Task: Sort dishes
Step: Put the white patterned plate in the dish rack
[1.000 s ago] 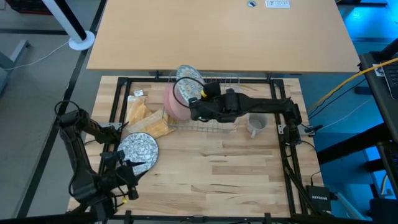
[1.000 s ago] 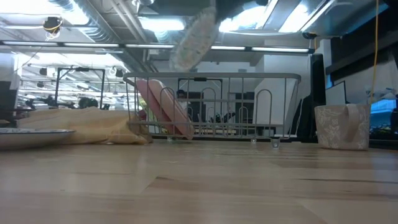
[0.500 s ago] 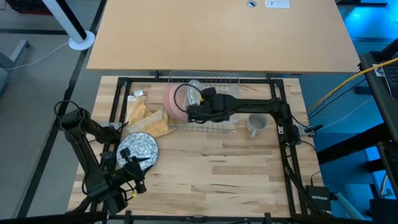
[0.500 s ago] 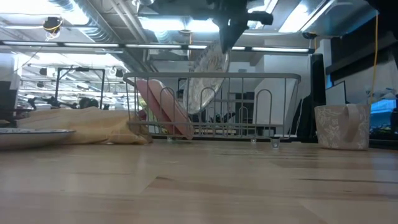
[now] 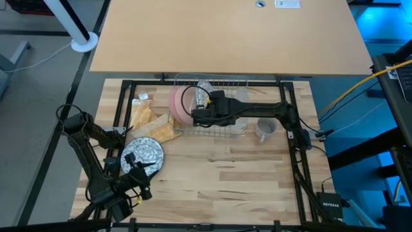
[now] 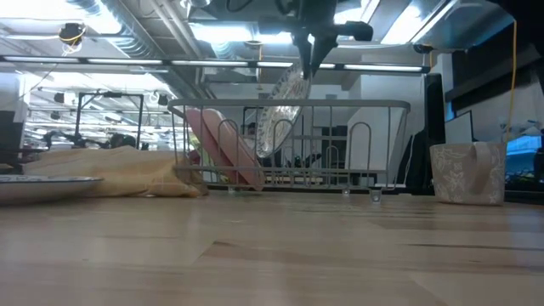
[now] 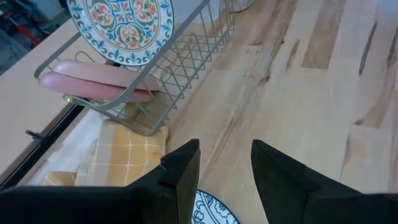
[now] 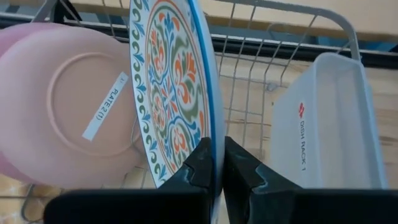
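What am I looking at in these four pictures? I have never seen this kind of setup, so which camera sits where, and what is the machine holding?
It is a robot with two dark arms at a wooden table, each ending in a two-finger gripper. One camera looks straight down, one sits at table height, and one rides on each wrist.

The right gripper is shut on the rim of a patterned plate, holding it on edge over the wire rack. Pink plates already lean in the rack, next to a white tray.

The left gripper is open and holds nothing. It hangs near the table's front left, over a second patterned plate lying flat.

Also on the table are a yellow cloth left of the rack and a grey mug to its right.
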